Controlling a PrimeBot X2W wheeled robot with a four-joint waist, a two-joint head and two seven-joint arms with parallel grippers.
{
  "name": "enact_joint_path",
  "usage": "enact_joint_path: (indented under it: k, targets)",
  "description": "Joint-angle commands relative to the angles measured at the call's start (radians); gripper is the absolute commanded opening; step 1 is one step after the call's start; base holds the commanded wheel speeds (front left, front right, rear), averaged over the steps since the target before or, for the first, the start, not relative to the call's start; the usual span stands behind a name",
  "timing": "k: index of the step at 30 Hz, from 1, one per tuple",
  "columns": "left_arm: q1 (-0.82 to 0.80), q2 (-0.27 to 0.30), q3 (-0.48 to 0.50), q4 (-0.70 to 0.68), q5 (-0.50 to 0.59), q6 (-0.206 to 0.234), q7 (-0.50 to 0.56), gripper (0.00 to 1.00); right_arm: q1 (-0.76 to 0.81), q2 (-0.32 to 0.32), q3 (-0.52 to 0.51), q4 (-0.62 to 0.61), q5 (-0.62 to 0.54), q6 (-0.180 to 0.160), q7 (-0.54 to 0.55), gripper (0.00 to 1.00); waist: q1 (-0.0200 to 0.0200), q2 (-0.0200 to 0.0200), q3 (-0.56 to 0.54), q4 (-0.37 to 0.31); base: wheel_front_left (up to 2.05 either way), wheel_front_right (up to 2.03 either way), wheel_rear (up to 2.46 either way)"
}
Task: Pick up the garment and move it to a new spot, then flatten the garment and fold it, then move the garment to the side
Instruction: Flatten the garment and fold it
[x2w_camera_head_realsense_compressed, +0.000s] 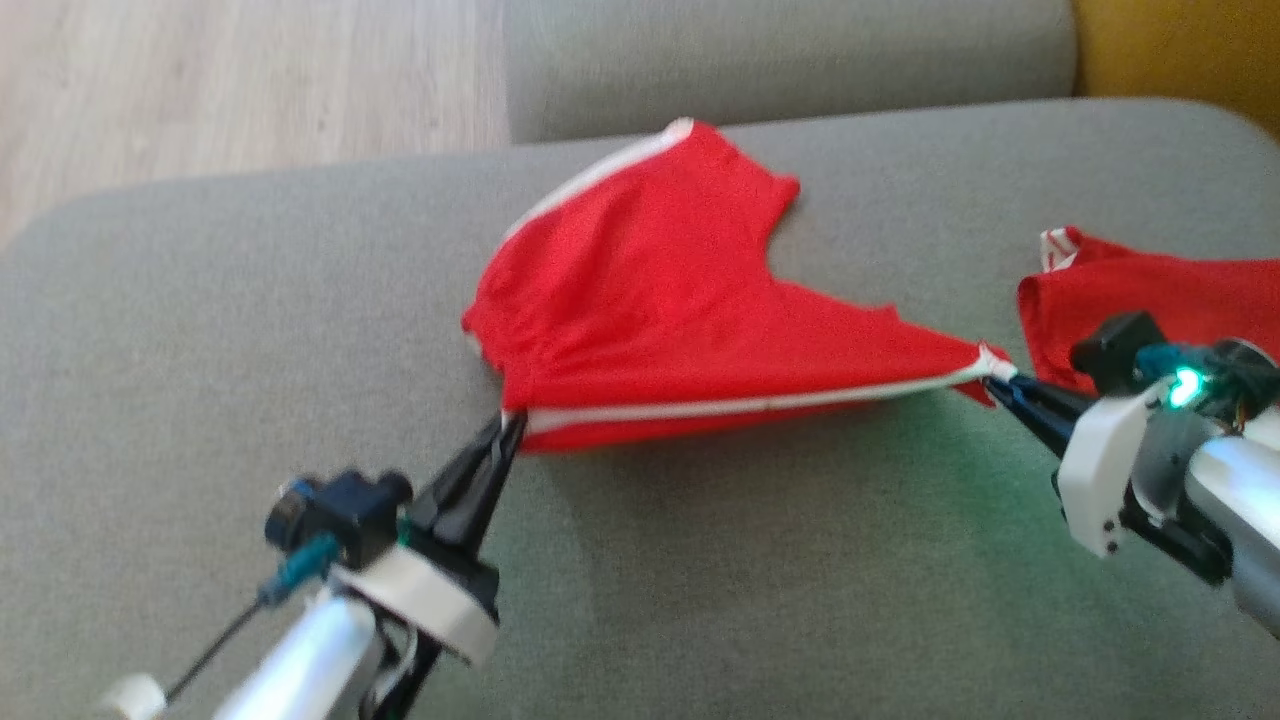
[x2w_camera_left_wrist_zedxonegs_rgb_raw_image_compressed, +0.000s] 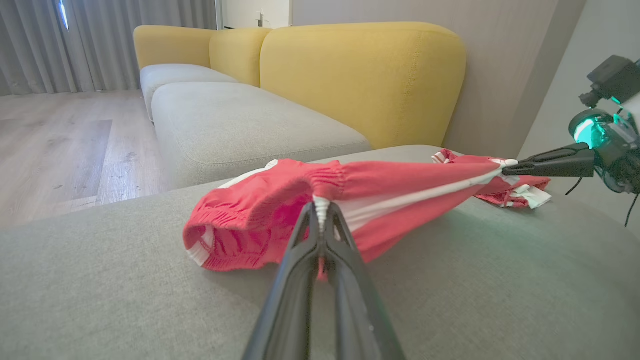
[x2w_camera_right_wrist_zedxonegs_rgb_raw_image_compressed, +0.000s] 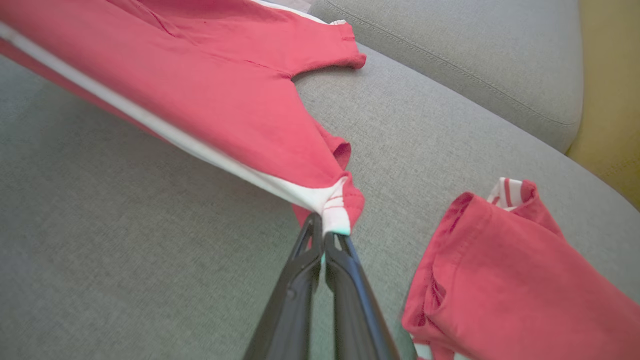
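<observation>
**Garment (x2w_camera_head_realsense_compressed: 660, 330) stretched taut between two claws**

Item: red shorts of thin matte knit. A white stripe runs along the near edge from one held corner to the other. The elastic waistband is gathered and bunches at the left end. The leg openings have stitched hems and point toward the right.

Position: the near edge is lifted just off the seat, with the stripe pulled straight. The far part of the cloth lies on the grey sofa cushion (x2w_camera_head_realsense_compressed: 200, 350).

Left claw (x2w_camera_head_realsense_compressed: 508, 425): fingers together, clamped on the waistband end at the stripe.

Right claw (x2w_camera_head_realsense_compressed: 995, 385): fingers together, clamped on the white-trimmed hem corner of one leg.

Surroundings: the cushion is a flat coarse weave with rounded edges. A second red piece (x2w_camera_head_realsense_compressed: 1150, 290) with striped trim lies folded just beside the right claw, apart from the garment. A yellow backrest (x2w_camera_left_wrist_zedxonegs_rgb_raw_image_compressed: 360, 80) stands behind. The wood floor (x2w_camera_head_realsense_compressed: 200, 80) is pale.
</observation>
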Motion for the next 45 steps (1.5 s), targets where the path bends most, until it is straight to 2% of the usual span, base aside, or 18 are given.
enact_joint_path:
  k: [1, 10, 14, 18, 26, 33, 45]
  targets:
    - [-0.004, 0.043, 0.056, -0.039, 0.005, 0.008, -0.01, 0.0, 0.021, -0.071, 0.003, -0.027, 0.029, -0.001, 0.009, 0.0, 0.0003, -0.0001, -0.042, -0.008, 0.0, 0.0, 0.0]
    - [0.143, 0.068, 0.049, -0.151, 0.021, 0.042, -0.01, 0.0, 0.084, -0.168, 0.023, -0.182, 0.11, -0.001, 0.045, 0.0, 0.0003, -0.0001, -0.078, -0.029, 0.0, 0.0, 0.0]
    - [0.184, 0.077, 0.055, -0.217, 0.014, 0.071, -0.009, 0.0, 0.108, -0.217, -0.005, -0.24, 0.126, -0.001, 0.034, 0.0, 0.0003, -0.0001, -0.079, -0.025, 0.0, 0.0, 0.0]
    - [0.176, 0.078, 0.062, -0.248, 0.01, 0.087, 0.004, 0.0, 0.112, -0.234, -0.042, -0.259, 0.102, -0.001, 0.025, 0.0, 0.0003, -0.0001, -0.065, -0.012, 0.0, 0.0, 0.0]
    - [0.07, 0.06, 0.087, -0.234, 0.01, 0.101, 0.026, 0.0, 0.03, -0.204, -0.151, -0.238, -0.008, -0.001, 0.038, 0.0, 0.0003, -0.0001, 0.02, 0.036, 0.0, 0.0, 0.0]
    - [-0.049, 0.023, 0.1, -0.163, 0.006, 0.088, 0.025, 0.0, -0.076, -0.159, -0.202, -0.196, -0.097, -0.001, 0.061, 0.0, 0.0003, -0.0001, 0.115, 0.103, 0.0, 0.0, 0.0]
    - [-0.253, -0.076, 0.064, 0.016, 0.03, 0.065, 0.035, 0.0, -0.334, -0.101, -0.131, -0.047, -0.162, -0.001, 0.109, 0.0, 0.0003, -0.0001, 0.285, 0.241, 0.0, 0.0, 0.0]
